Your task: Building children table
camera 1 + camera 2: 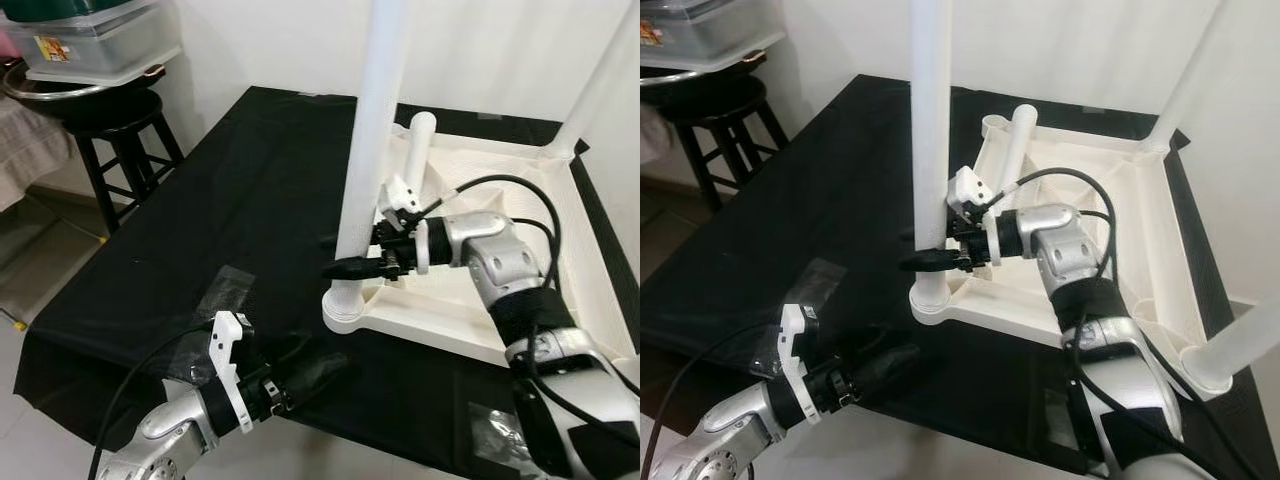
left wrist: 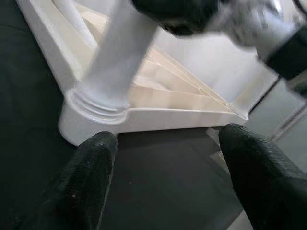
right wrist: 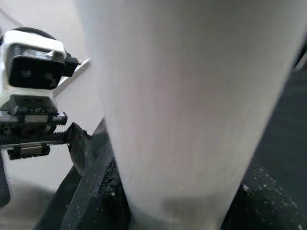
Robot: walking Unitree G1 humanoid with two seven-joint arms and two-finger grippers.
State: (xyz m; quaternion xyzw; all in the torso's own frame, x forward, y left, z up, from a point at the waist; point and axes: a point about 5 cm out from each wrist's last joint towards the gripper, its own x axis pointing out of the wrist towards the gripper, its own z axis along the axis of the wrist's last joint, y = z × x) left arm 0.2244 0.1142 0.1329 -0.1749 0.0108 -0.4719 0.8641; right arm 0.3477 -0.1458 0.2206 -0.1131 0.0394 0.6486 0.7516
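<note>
White table leg gripped by the right claw

The upright leg (image 1: 372, 150) is clamped between the right claw's (image 1: 352, 268) fingers just above its corner socket on the upturned tabletop (image 1: 470, 300); the left claw (image 2: 163, 177) is held wide open, empty, just before that corner over the black-covered worktop (image 1: 200, 220).

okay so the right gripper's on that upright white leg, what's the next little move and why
Probably twist the leg further into its corner socket. The right gripper is clamped on it just above the socket collar, and the open left gripper hovers near the tabletop corner, free to steady it.
</note>
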